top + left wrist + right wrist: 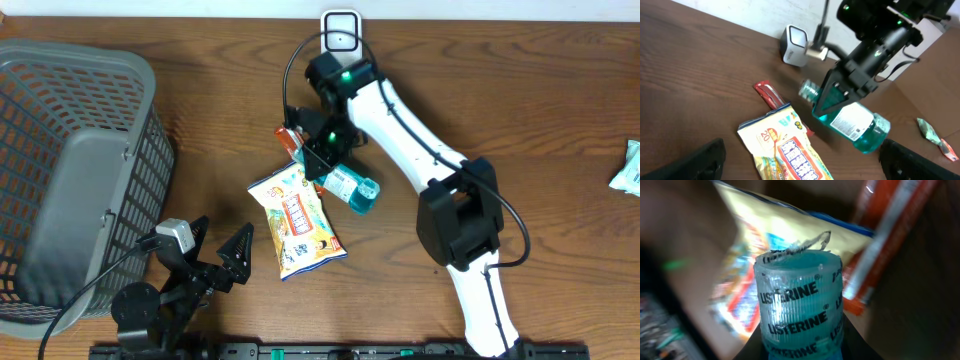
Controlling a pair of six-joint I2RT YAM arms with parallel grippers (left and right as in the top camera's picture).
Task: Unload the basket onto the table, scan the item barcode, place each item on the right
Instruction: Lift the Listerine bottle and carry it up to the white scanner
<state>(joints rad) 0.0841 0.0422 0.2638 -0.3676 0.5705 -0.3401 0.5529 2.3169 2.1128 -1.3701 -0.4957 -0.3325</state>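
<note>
A Listerine mouthwash bottle (852, 122) is clamped at its neck by the right hand (825, 100), beside a snack bag (298, 220). The barcode scanner (341, 30) stands apart, so scanning is judged undone. The left hand (218, 248) is held wide open, empty.
</note>
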